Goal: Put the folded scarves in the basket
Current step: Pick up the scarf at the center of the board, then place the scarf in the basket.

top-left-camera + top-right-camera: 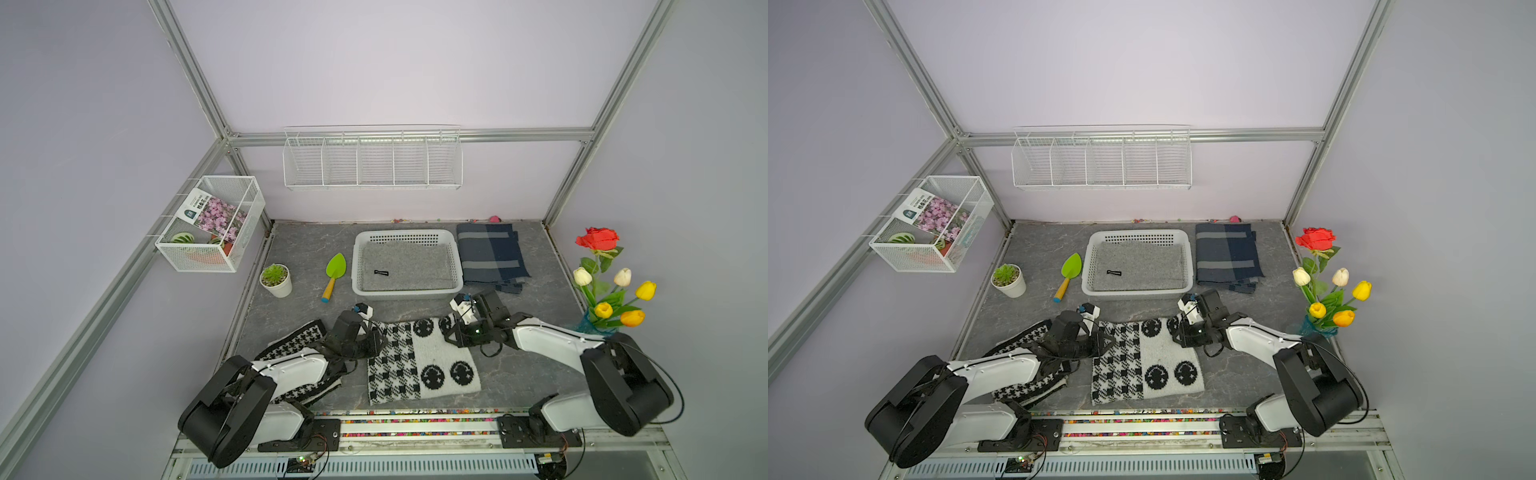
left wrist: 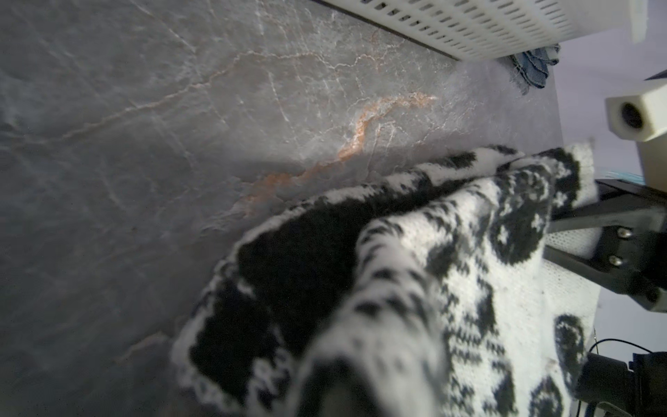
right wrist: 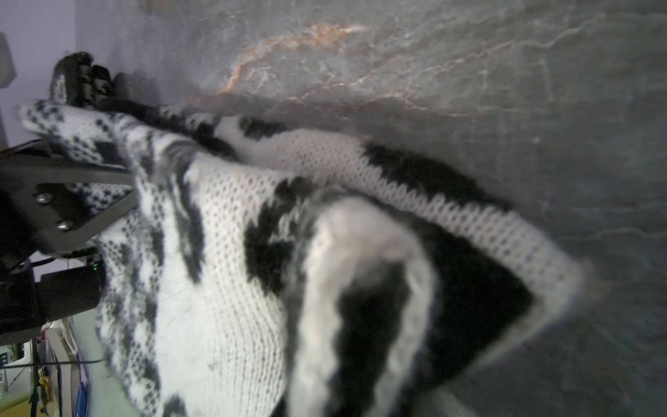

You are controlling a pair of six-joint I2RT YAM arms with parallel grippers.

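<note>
The folded scarf [image 1: 419, 361], a black-and-white knit with round motifs, lies at the front middle of the table in both top views [image 1: 1146, 361]. My left gripper [image 1: 379, 332] is shut on its far left corner and my right gripper [image 1: 451, 328] on its far right corner. In each wrist view the scarf [image 2: 415, 270] [image 3: 234, 270] bunches up over the jaws and partly hides them. The basket [image 1: 407, 291], white perforated plastic, stands just beyond the scarf. A grey cloth with a small black tag lies inside it.
A houndstooth cloth [image 1: 299, 340] lies under my left arm. A folded dark blue cloth [image 1: 490, 257] sits right of the basket; a green trowel [image 1: 334, 274] and potted succulent [image 1: 275, 280] sit left. Flowers [image 1: 602, 291] stand far right. A mesh box [image 1: 212, 228] and wire rack [image 1: 372, 160] hang on the walls.
</note>
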